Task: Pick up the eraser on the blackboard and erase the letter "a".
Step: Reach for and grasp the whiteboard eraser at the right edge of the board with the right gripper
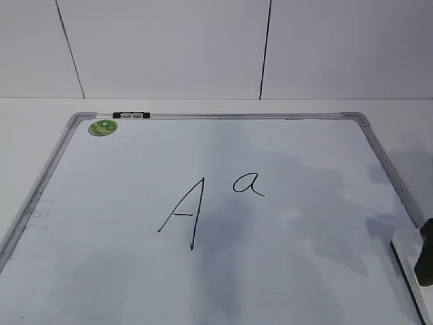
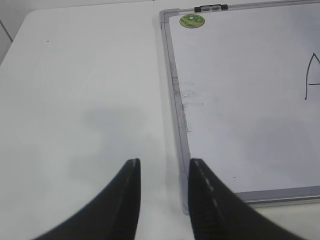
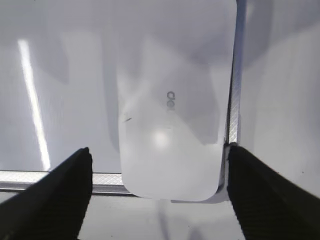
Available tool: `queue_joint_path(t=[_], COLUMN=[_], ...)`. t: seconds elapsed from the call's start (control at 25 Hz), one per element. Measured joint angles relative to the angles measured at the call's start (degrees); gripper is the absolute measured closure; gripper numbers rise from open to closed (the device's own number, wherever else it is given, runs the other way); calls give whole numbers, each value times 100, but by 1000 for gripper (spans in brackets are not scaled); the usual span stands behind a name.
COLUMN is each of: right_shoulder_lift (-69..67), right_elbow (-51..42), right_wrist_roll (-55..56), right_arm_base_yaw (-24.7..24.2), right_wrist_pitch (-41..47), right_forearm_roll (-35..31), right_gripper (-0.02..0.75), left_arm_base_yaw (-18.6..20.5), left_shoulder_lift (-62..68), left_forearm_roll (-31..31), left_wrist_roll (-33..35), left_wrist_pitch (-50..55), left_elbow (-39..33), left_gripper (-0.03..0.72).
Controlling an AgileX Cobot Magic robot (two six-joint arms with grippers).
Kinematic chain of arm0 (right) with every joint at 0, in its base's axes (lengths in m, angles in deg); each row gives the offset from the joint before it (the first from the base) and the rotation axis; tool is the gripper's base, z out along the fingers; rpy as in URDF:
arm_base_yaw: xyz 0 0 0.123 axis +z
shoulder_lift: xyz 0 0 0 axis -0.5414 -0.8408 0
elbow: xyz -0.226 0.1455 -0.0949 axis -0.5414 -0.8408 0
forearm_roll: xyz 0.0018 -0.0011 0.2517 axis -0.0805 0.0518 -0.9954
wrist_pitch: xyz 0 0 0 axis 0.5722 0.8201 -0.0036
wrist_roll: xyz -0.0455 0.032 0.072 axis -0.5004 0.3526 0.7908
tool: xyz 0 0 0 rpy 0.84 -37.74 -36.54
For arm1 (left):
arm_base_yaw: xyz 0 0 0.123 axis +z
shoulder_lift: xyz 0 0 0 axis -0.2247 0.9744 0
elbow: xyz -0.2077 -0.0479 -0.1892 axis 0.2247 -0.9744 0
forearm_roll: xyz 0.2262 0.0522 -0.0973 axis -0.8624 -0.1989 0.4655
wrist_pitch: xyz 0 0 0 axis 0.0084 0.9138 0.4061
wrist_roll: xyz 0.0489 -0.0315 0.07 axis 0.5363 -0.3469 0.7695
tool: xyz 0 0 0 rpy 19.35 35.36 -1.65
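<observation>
The blackboard [image 1: 284,271] is a white board with a grey frame lying flat. It bears a large capital "A" [image 1: 184,213] and, to its right, the small letter "a" [image 1: 247,184]. The white eraser [image 3: 172,110] lies on the board's near right corner; in the exterior view only its edge [image 1: 410,256] shows at the right border. My right gripper [image 3: 157,155] is open, its fingers straddling the eraser's near end without touching it. My left gripper [image 2: 164,165] is open and empty over the table beside the board's left frame [image 2: 177,115].
A round green sticker [image 1: 103,126] and a small black clip [image 1: 131,115] sit at the board's far left corner. White table [image 2: 80,90] lies left of the board. A white panelled wall [image 1: 169,47] stands behind.
</observation>
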Motion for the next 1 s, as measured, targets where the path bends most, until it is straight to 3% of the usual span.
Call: queue_joint_path(t=[1.0], right_shoulder_lift=[-664], right_elbow=[27], right_wrist_roll=[242], right_arm_base_yaw=[0], right_wrist_pitch=[-379], right_forearm_roll=[85], right_gripper=[103], left_arm_base_yaw=[0], left_shoulder_lift=[0], left_forearm_roll=[0], left_wrist_roll=[0], left_wrist_pitch=[0], left_elbow=[0], left_gripper=[443])
